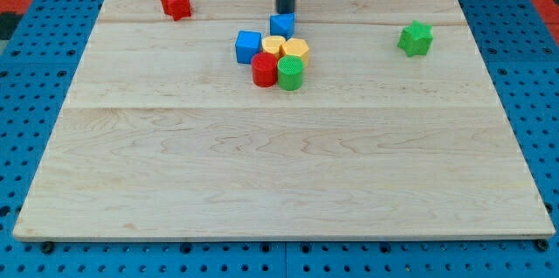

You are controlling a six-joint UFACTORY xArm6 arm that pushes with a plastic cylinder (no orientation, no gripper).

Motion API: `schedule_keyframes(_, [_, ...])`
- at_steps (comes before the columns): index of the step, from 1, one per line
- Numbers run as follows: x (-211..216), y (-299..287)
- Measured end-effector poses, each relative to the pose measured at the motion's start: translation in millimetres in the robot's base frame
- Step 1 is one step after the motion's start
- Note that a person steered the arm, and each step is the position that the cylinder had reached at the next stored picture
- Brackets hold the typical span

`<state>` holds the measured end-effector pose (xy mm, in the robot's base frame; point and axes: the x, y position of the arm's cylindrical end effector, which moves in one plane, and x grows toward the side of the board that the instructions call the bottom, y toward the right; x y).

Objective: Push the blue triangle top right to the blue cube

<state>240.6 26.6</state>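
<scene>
Rod tip seen at top centre, touching blue triangle from above; no gripper fitted. Blue cube lower left. Yellow blocks, red cylinder, green cylinder clustered below triangle. Red star, green star far off.

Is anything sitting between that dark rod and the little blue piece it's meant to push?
Nothing visible. My tip sits right at the top edge of the blue triangle, with no block between them. The blue cube lies just below and to the view's left of the triangle, also with nothing between.
</scene>
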Motion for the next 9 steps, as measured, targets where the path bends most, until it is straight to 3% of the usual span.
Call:
schedule_keyframes(1, [-9.0, 74.9])
schedule_keyframes(4, [29.6, 34.1])
schedule_keyframes(7, [45.8, -52.7])
schedule_keyframes(9, [48.6, -2.5])
